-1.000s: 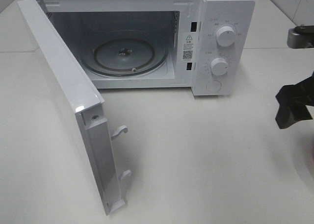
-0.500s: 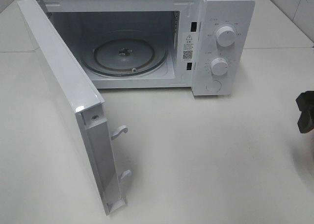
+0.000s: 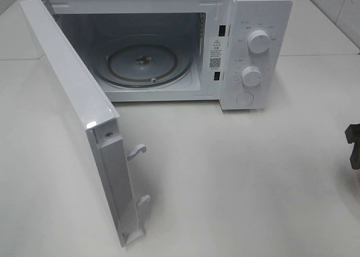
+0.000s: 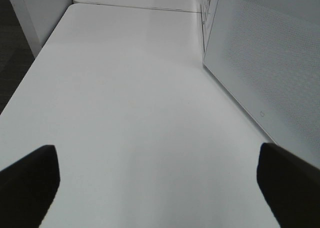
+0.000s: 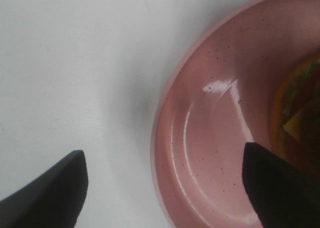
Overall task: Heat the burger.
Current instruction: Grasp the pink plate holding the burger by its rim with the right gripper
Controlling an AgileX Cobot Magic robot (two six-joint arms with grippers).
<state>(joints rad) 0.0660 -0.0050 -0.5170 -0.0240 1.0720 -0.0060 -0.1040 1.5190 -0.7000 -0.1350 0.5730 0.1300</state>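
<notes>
The burger [image 5: 296,119] shows only as a sliver of layered filling at the edge of the right wrist view, sitting on a pink plate [image 5: 210,138]. My right gripper [image 5: 165,188] is open and hovers over the plate's rim, one finger over the table and one over the plate. In the exterior view only a dark tip of the right gripper [image 3: 354,147] shows at the right edge; a sliver of the plate's rim shows there too, and the burger is out of that view. My left gripper [image 4: 160,188] is open and empty over bare table.
A white microwave [image 3: 256,49] stands at the back with its door [image 3: 79,116] swung wide open toward the front left. A glass turntable [image 3: 143,63] lies inside. The door's outer face [image 4: 270,63] is beside the left gripper.
My right gripper has moved rightward and lower, almost leaving the exterior view. The microwave and its door have not moved.
</notes>
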